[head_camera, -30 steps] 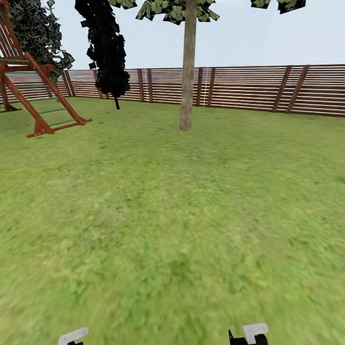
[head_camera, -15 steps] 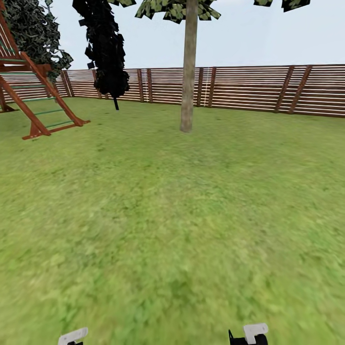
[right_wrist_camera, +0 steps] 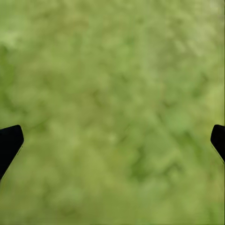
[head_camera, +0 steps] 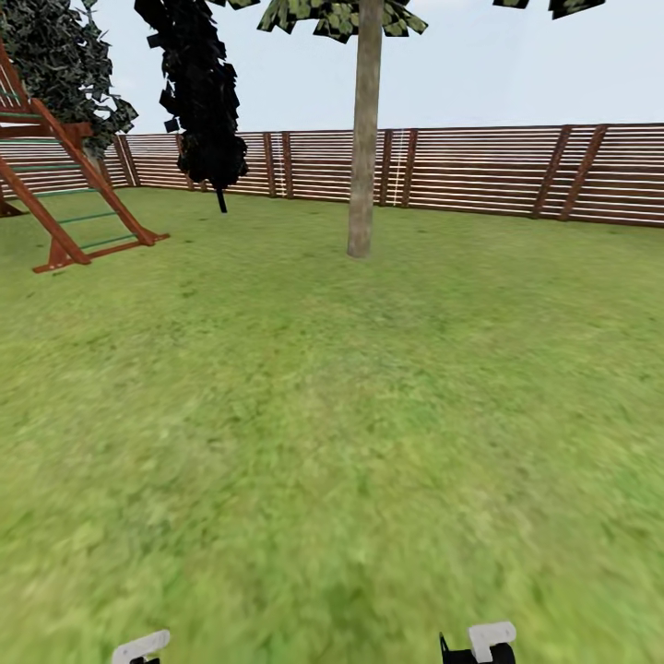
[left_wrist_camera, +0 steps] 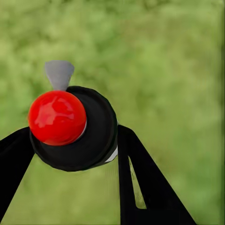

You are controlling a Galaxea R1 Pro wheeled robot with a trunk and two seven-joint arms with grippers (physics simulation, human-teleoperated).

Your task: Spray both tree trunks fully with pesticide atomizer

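In the left wrist view my left gripper [left_wrist_camera: 70, 157] is shut on the pesticide atomizer [left_wrist_camera: 93, 136], a stubby black body with a red knob and a grey nozzle, held above blurred grass. My right gripper [right_wrist_camera: 112, 140] is open over bare lawn, its black fingers far apart with nothing between them. In the head view one tree stands ahead on the lawn. Its pale grey-brown tree trunk [head_camera: 363, 138] rises into a leafy crown at the upper edge. The pale tips of the left gripper [head_camera: 140, 647] and right gripper [head_camera: 481, 643] peek in at the bottom edge.
A brown slatted fence [head_camera: 480, 171] closes the far side of the garden. A narrow black tree [head_camera: 198, 92] stands left of the trunk, and the wooden play tower [head_camera: 65, 184] sits at the far left. Open grass [head_camera: 332, 415] stretches between me and the tree.
The whole head view has shifted a little: the tree looks slightly nearer and the play tower has slid toward the left edge. Both grippers hold the same places in the picture.
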